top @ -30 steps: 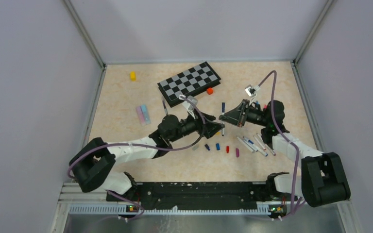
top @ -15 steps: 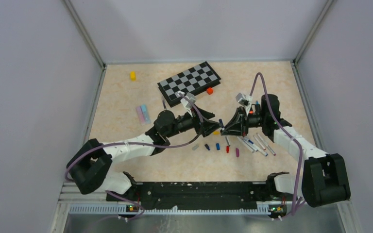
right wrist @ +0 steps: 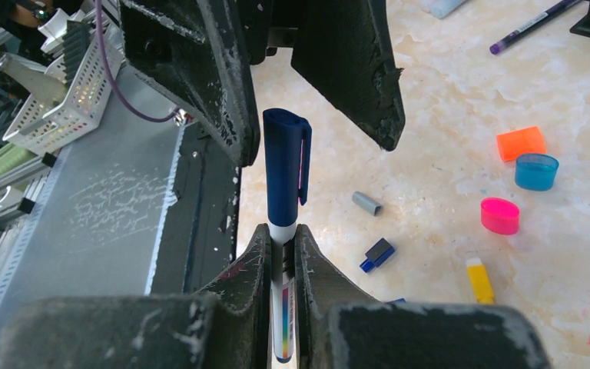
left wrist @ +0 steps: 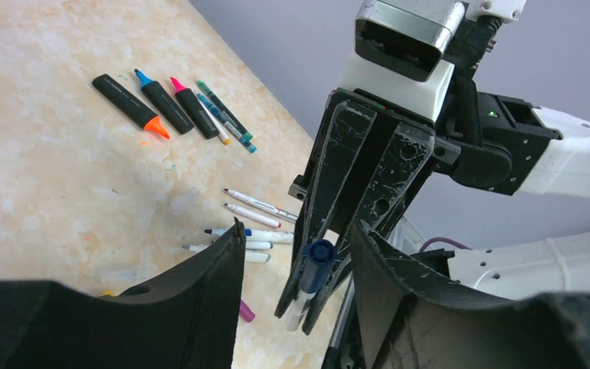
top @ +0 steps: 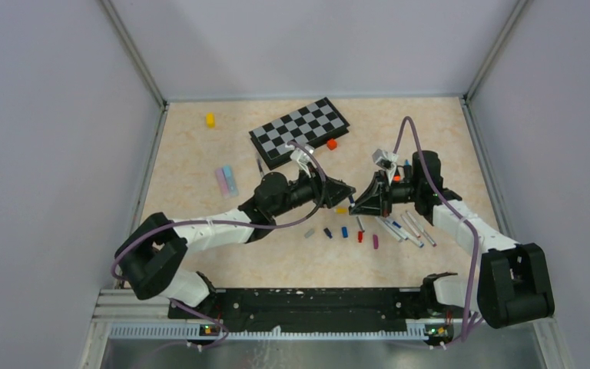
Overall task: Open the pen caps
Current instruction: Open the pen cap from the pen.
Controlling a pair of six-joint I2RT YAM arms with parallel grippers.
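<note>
Now right tool clamps a pen, barrel print unreadable; left tool gapes around its blue cap.

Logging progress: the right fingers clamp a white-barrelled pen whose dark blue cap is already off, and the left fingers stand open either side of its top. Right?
No: the dark blue plastic cap is on the white-barrelled pen, not off; the right wrist view shows it. The right fingers do clamp the pen, and the left fingers stand open either side of its top.

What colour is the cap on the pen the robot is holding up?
Dark blue. The cap on the pen shows best in the right wrist view.
</note>
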